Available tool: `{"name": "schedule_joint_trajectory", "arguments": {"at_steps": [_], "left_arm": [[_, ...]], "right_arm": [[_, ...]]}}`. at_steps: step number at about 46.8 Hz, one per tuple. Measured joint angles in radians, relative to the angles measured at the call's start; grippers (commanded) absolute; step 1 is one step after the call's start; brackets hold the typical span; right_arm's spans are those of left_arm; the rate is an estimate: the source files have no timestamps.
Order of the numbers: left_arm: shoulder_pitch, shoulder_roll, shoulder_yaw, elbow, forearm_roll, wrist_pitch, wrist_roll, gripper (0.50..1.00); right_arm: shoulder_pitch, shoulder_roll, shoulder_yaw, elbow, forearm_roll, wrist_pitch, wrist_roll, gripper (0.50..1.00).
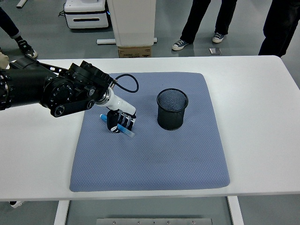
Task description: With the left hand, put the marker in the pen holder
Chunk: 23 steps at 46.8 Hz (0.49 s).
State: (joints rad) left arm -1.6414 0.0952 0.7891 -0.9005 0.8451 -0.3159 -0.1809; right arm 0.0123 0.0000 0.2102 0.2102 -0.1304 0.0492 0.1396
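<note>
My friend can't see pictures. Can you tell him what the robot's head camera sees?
The robot's black left hand grips a blue marker over a blue mat on a white table. A black mesh pen holder stands upright on the mat to the right, and people's legs show behind the table.
</note>
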Motion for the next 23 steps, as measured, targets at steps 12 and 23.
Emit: {"name": "schedule_joint_trajectory", "arguments": {"at_steps": [12,23], "left_arm": [[-0.002,0.000,0.001,0.000,0.002,0.000,0.000,0.587],[-0.001,0.000,0.001,0.000,0.002,0.000,0.000,0.514]], "right_arm": [[0.000,0.000,0.000,0.000,0.000,0.000,0.000,1.000],[0.000,0.000,0.000,0.000,0.000,0.000,0.000,1.000]]}}
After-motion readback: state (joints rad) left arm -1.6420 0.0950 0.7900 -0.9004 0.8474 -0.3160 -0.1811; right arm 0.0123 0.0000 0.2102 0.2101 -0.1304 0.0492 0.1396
